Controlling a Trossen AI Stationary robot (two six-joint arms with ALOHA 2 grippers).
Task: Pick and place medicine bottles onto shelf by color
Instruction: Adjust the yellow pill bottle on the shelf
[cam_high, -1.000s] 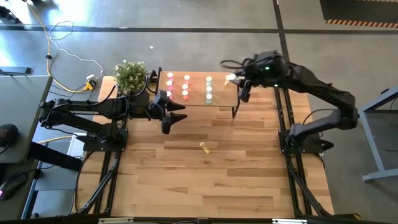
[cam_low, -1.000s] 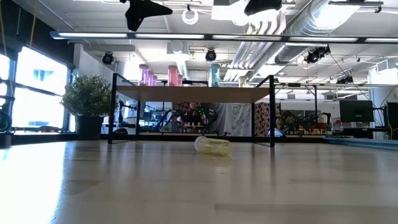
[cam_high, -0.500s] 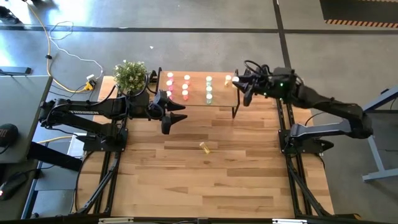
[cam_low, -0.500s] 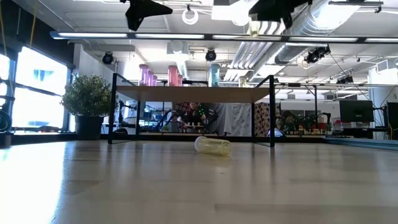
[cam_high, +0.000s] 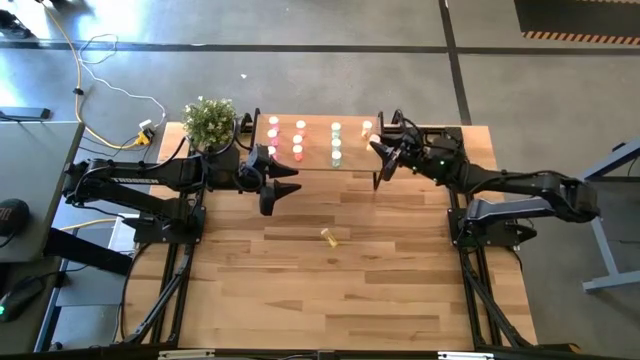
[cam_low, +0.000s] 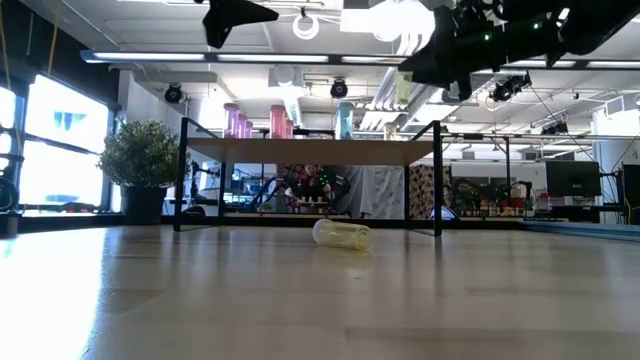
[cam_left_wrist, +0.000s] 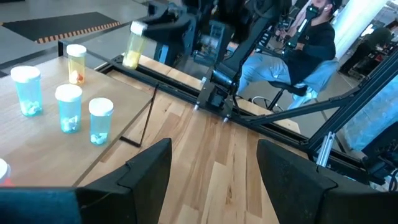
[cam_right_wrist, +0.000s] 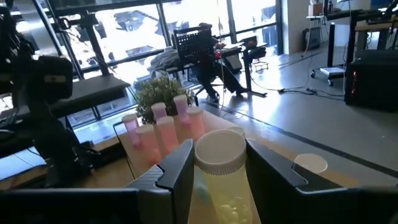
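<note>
The light-wood shelf (cam_high: 350, 160) stands at the table's far side on thin black legs. Pink, red-orange, pale green and one yellow bottle (cam_high: 367, 127) stand on it in rows by colour. My right gripper (cam_high: 381, 152) hovers at the shelf's right end, shut on another yellow bottle (cam_right_wrist: 219, 186). A further yellow bottle (cam_high: 330, 237) lies on its side on the tabletop near the middle. My left gripper (cam_high: 288, 186) hangs open in the air just in front of the shelf's left part and holds nothing. My right gripper pinches the yellow bottle between its two fingers (cam_right_wrist: 177, 171), on the bottle's body just under the white cap (cam_right_wrist: 219, 151). The fingers come about level from the table's right. The bottle (cam_left_wrist: 133, 50) is lifted clear, roughly upright, cap on top, beside the shelf's right end.
A small potted plant (cam_high: 210, 122) stands at the shelf's left end. Black metal frame rails (cam_high: 455, 200) run along both sides of the table. The near half of the tabletop holds only the lying bottle. A seated person (cam_left_wrist: 311, 43) shows beyond the table's right side.
My right arm has sunk and stretched out low toward the shelf's right end. Its gripper has turned sideways, staying about level, and has come down a little, still shut on the yellow bottle. The left arm and the lying bottle have kept still.
</note>
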